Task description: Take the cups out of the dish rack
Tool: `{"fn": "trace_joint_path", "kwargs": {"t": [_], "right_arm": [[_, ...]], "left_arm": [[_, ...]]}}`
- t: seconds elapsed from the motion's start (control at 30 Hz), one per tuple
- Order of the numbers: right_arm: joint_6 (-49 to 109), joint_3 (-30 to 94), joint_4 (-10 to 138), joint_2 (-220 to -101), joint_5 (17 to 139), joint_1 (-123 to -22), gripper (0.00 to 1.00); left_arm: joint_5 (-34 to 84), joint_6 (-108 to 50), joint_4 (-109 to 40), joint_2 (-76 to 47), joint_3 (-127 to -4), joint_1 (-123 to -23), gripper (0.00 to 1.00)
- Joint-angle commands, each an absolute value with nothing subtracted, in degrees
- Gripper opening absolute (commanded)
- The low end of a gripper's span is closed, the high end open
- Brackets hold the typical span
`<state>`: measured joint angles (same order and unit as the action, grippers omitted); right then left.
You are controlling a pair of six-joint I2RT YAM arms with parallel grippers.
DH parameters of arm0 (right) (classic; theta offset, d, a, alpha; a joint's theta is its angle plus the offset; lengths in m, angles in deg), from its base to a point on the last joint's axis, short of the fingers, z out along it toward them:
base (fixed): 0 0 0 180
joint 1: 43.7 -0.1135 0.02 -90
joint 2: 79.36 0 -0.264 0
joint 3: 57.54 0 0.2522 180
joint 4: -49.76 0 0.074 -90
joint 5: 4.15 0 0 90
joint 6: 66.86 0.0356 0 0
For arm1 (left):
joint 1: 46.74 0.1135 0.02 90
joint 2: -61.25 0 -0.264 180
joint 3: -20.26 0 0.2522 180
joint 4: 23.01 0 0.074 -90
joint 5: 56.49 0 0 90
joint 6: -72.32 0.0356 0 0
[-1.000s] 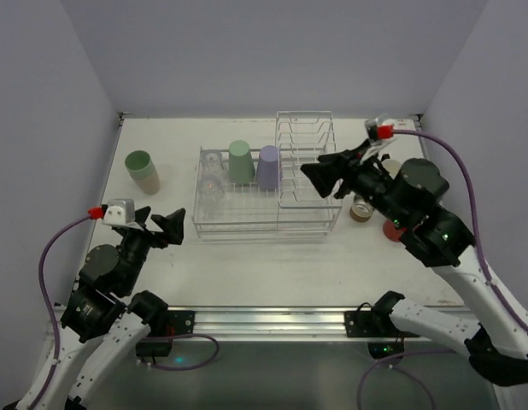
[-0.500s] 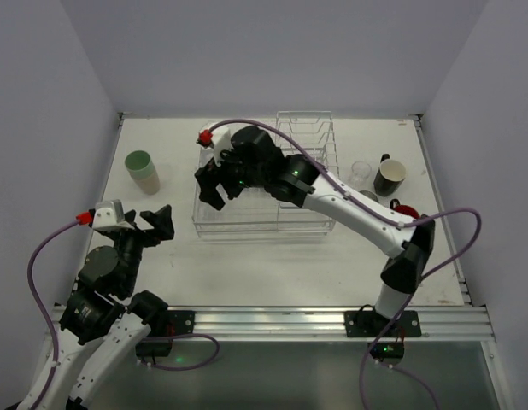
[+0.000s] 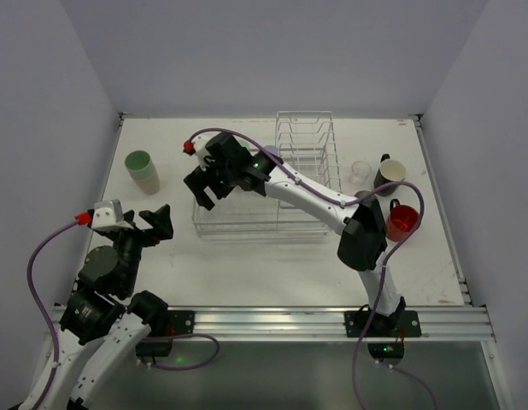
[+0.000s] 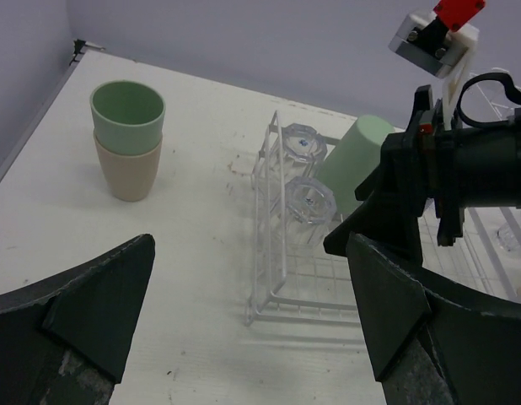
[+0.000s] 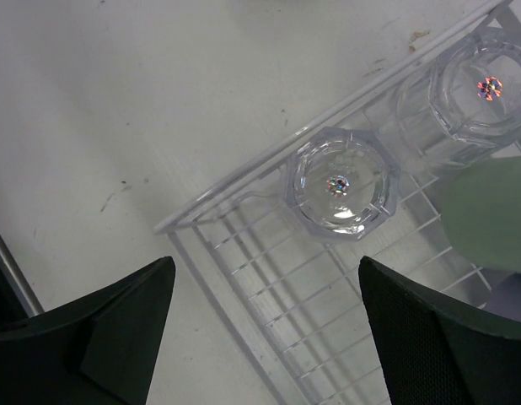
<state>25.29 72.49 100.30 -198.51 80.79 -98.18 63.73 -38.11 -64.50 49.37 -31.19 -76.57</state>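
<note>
Right hand [image 3: 202, 190] swung left over dish rack [image 3: 264, 231].

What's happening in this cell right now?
The right gripper is reached across to the left end of the dish rack, open and hovering over two clear glasses, with nothing gripped yet. A pale green tumbler also sits in the rack. The left gripper is open and holds nothing. Already out on the table are a green-in-beige stack on the left, and a clear glass, black mug and red mug on the right.
</note>
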Motion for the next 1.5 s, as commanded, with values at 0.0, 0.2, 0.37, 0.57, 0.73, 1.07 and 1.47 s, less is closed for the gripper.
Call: {"fn": "trace_joint_path", "kwargs": {"t": [0.0,0.2,0.37,0.57,0.73,1.07,1.47], "right_arm": [[24.8,76.4,101.1,-201.3,81.4,-96.5,0.92],[26.0,77.0,99.1,-204.7,81.1,-94.5,0.92],[25.9,77.2,96.9,-206.1,80.4,-94.3,0.89],[25.9,79.2,96.0,-208.9,79.7,-94.3,0.89],[25.6,80.0,93.7,-210.7,80.5,-94.3,0.86],[26.0,75.0,87.3,-206.4,84.3,-94.5,0.6],[33.0,63.5,79.2,-188.1,88.1,-95.0,0.24]], "left_arm": [[63.8,-39.1,-63.4,48.9,-32.7,-75.7,1.0],[62.9,-39.0,-63.1,48.7,-32.6,-75.2,1.0],[61.6,-38.8,-62.6,48.2,-32.5,-74.7,1.0],[59.9,-38.4,-62.0,47.1,-32.3,-73.7,1.0],[58.6,-38.2,-61.7,46.1,-32.3,-72.9,1.0],[55.1,-37.8,-60.7,45.4,-31.8,-69.9,1.0],[44.2,-40.4,-56.3,43.3,-30.6,-69.5,1.0]]}}
